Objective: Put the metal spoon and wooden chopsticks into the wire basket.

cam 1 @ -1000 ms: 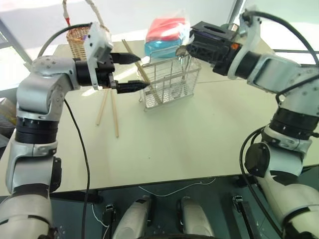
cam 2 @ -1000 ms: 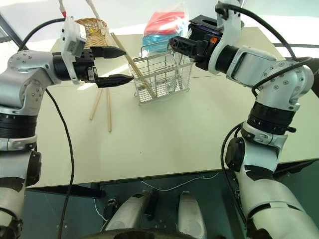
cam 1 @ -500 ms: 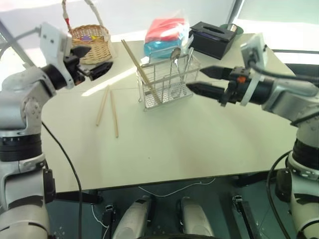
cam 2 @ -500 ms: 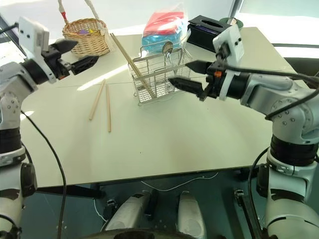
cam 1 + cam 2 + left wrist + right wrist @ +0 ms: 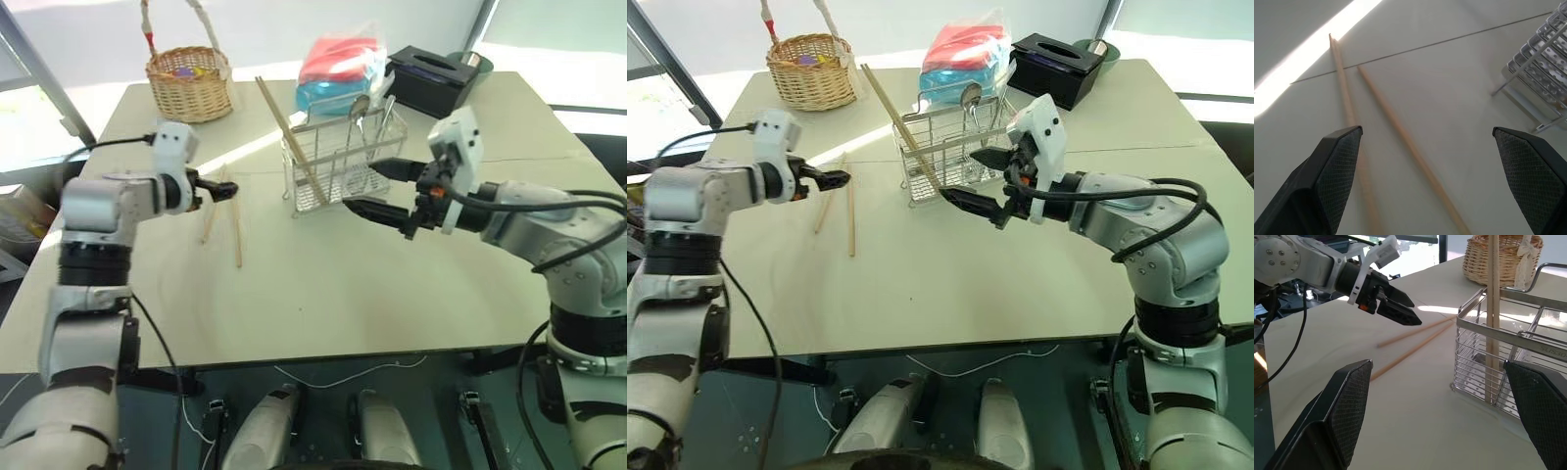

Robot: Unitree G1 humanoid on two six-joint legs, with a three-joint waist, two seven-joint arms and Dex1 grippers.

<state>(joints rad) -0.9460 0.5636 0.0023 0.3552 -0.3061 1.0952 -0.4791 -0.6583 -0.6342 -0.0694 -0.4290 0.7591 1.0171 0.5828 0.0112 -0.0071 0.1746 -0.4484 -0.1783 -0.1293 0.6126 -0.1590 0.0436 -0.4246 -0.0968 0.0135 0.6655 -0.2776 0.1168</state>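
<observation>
- The left end effector (image 5: 227, 190) hangs low over the pale tabletop (image 5: 323, 284), its two black fingers spread apart and holding nothing, right above the upper ends of the loose sticks.
- Two pale-tan wooden chopsticks (image 5: 235, 227) lie flat on the tabletop, close together, beneath the left end effector.
- A round woven wicker basket with a tall handle (image 5: 189, 83) stands at the far left corner of the tabletop.
- The small rectangular silver wire basket (image 5: 338, 155) stands near the middle; two more pale wooden sticks lean inside it, tips jutting out up-left.
- The shiny metal spoon (image 5: 360, 110) stands upright in the wire basket, bowl uppermost.
- The right end effector (image 5: 377, 188) hovers just in front of the wire basket, released, empty.
- Behind the basket sit a red-and-blue packet (image 5: 338, 69) and a black box (image 5: 436, 78).
</observation>
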